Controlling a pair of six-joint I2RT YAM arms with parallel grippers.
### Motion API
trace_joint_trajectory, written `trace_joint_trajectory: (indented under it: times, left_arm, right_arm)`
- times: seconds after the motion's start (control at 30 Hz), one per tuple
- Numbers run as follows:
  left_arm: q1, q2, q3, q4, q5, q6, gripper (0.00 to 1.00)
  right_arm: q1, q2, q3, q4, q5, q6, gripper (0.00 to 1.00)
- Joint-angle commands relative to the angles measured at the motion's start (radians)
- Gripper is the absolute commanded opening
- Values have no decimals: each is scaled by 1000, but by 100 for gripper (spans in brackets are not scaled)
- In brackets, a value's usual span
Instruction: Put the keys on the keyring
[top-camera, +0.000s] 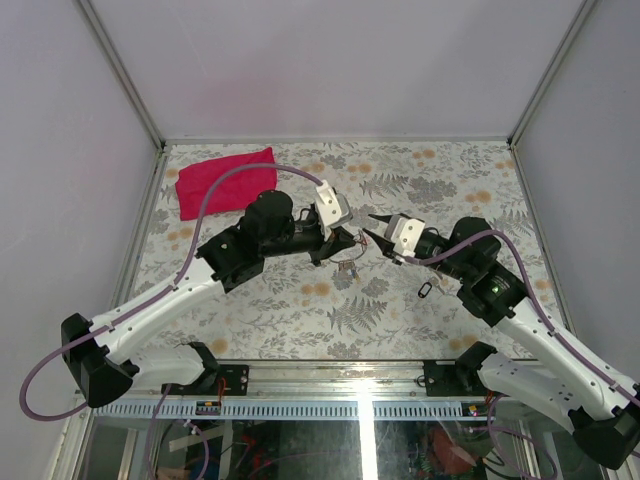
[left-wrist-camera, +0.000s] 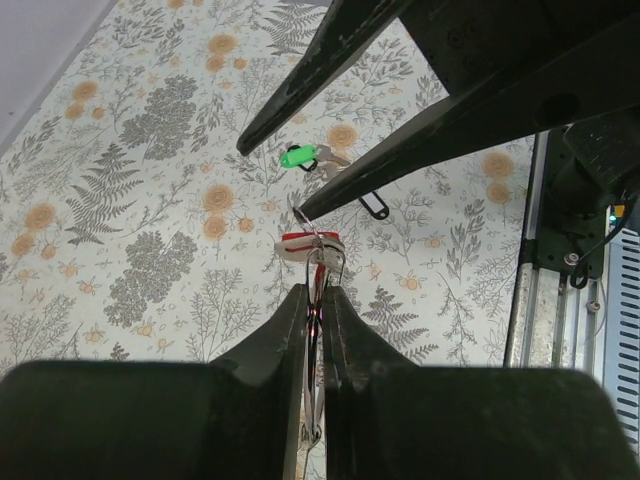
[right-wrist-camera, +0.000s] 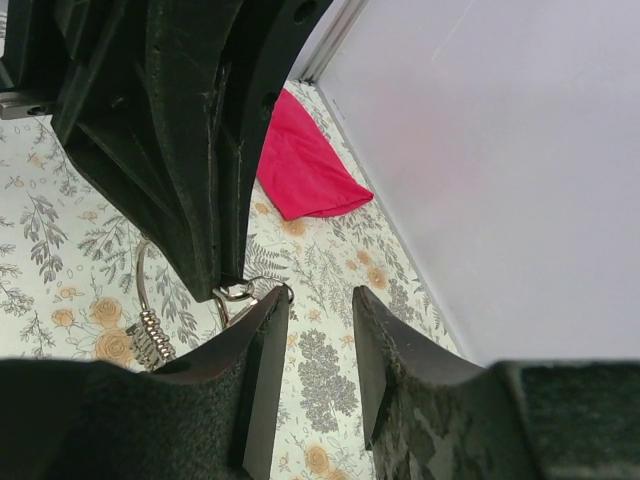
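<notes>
My left gripper (left-wrist-camera: 320, 295) is shut on the thin silver keyring (left-wrist-camera: 318, 262), held above the table. A red-tagged key (left-wrist-camera: 310, 243) hangs at the ring just past the fingertips. In the top view this cluster (top-camera: 348, 262) dangles under the left gripper (top-camera: 350, 240). My right gripper (right-wrist-camera: 312, 305) stands open with nothing between its fingers. Its left finger (right-wrist-camera: 262, 318) touches or nearly touches the keyring (right-wrist-camera: 240, 292), right at the left gripper's tips. Seen from the left wrist, the right gripper (left-wrist-camera: 272, 182) comes in from the top, and a green key (left-wrist-camera: 298, 156) lies on the table beyond it.
A red cloth (top-camera: 225, 180) lies at the back left of the floral table (top-camera: 300, 320). A small dark tag or key (top-camera: 425, 290) lies on the table right of centre, also seen as the dark tag (left-wrist-camera: 375, 205). A metal rail (top-camera: 360, 375) runs along the near edge.
</notes>
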Motion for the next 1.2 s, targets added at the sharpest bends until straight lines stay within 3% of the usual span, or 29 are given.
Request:
trace_joint_trajectory:
  times: [0.0,0.3,0.57,0.9,1.17]
  left_arm:
    - [-7,-2,33,19,56,-13,0]
    - [-6,20,54,-28,174,21,0]
    - [-6,24,53,-33,156,20,0]
    - [-4,25,55,-4,117,-40,0]
    - [-4,14,79,-6,110,-77,0]
  right_arm:
    - [2,-11,9,17,16,-19,39]
    - [2,0,14,-18,35,-44,41]
    - [2,-58,0,-86,47,-78,40]
    - [2,-189,-91,-93,103,193,43]
    - [2,-305,-235,27,49,369,46]
